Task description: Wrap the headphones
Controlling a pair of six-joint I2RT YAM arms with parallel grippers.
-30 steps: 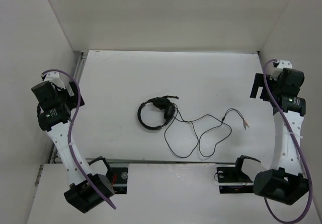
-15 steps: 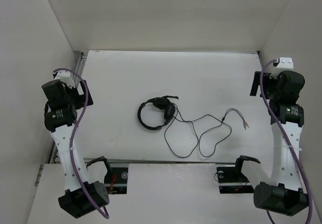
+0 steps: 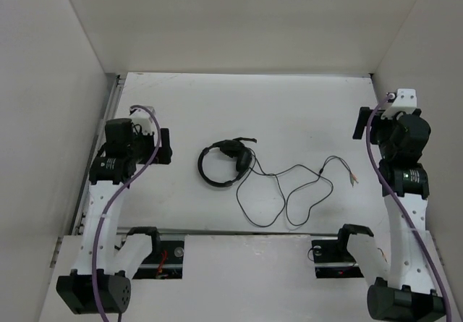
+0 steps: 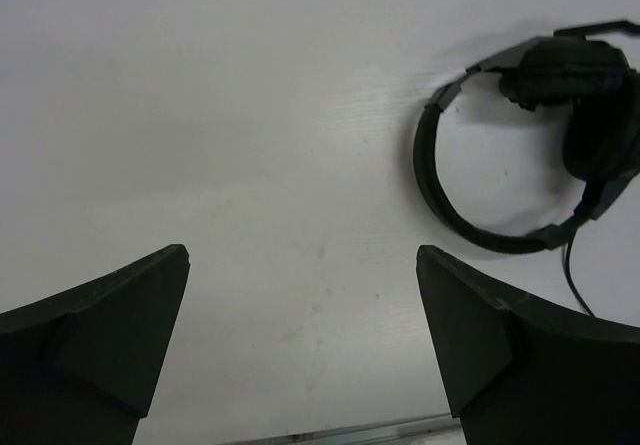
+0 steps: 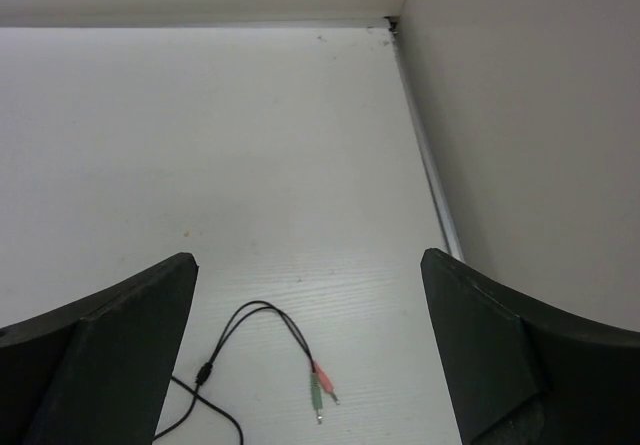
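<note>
The black headphones (image 3: 226,161) lie flat at the table's middle, headband ring to the left, earcups together at the upper right. Their thin cable (image 3: 289,192) runs right in loose loops and ends in two small plugs (image 3: 353,179). My left gripper (image 3: 165,146) is open and empty, to the left of the headband and apart from it. In the left wrist view (image 4: 302,265) the headphones (image 4: 570,70) are at the upper right. My right gripper (image 3: 359,123) is open and empty, beyond the plugs. In the right wrist view (image 5: 310,265) the pink and green plugs (image 5: 320,385) lie low between the fingers.
White walls close in the table on the left, back and right; the right wall (image 5: 520,115) is close to my right gripper. A metal rail (image 3: 108,112) runs along the left edge. Two black mounts (image 3: 155,246) (image 3: 340,250) sit at the table's near edge.
My left arm has swung right, bringing its gripper from the left wall toward the headphones. My right gripper has risen slightly. The headphones and cable have not moved.
</note>
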